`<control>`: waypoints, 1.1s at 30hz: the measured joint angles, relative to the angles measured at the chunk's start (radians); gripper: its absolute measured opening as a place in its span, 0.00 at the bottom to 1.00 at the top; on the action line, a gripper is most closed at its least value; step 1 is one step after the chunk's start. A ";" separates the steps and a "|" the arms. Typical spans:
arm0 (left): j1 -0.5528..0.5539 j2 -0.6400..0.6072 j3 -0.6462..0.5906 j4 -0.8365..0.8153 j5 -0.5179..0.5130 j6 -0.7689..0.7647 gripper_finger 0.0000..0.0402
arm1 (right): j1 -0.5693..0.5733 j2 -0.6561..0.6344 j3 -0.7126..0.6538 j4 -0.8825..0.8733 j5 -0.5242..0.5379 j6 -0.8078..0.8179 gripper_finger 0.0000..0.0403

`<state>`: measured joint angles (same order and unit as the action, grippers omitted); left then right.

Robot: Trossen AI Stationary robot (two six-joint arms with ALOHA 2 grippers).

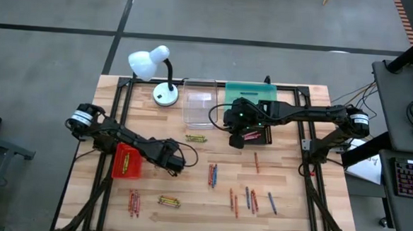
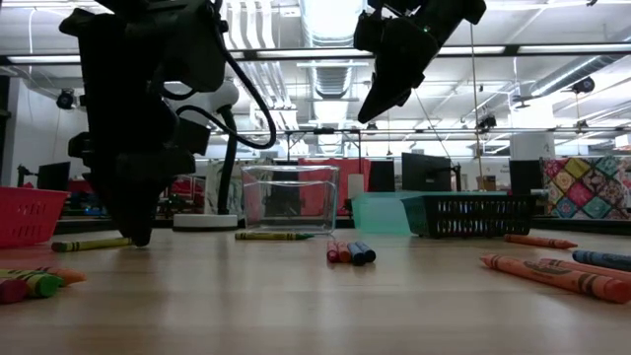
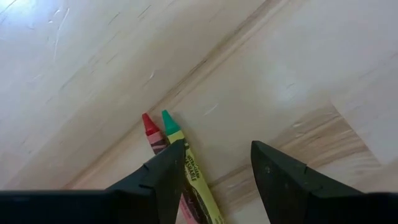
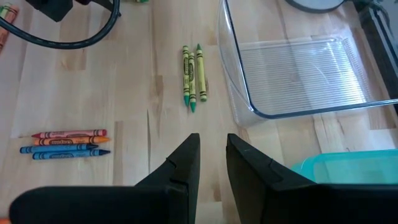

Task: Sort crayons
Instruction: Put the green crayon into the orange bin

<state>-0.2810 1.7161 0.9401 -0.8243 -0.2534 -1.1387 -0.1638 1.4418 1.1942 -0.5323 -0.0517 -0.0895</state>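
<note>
Your left end effector (image 1: pixel 177 167) sits low over the counter (image 1: pixel 286 219), just beside the red tray (image 1: pixel 127 161), with its fingers (image 3: pixel 163 180) spread open and nothing between them. One finger is right up against a green-tipped crayon (image 3: pixel 186 165) that lies next to a red one (image 3: pixel 151 132).

Your right end effector (image 1: pixel 236 140) hangs up high near the black tray (image 1: pixel 261 135) and teal tray (image 1: pixel 250 93), fingers (image 4: pixel 181 169) a narrow gap apart, gripping nothing.

The crayons are scattered in little bunches on the counter: a green bunch (image 4: pixel 193 78) by the clear tray (image 4: pixel 298 68), a red, orange and blue bunch (image 4: pixel 65 143) mid-counter, more (image 1: pixel 252 199) toward the right front, and two bunches (image 1: pixel 152 201) in front of the red tray. A yellow one sits in the red tray.
</note>
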 joint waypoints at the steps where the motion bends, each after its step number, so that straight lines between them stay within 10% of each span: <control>1: 0.000 0.000 0.005 0.000 0.003 0.000 0.41 | 0.000 0.000 0.000 0.000 0.000 0.000 0.17; 33: -0.028 -0.006 -0.027 0.017 0.021 -0.078 0.41 | 0.000 0.000 -0.018 0.106 0.001 -0.034 0.17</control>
<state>-0.3088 1.7100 0.9134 -0.8077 -0.2328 -1.2167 -0.1638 1.4418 1.1759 -0.4262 -0.0509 -0.1237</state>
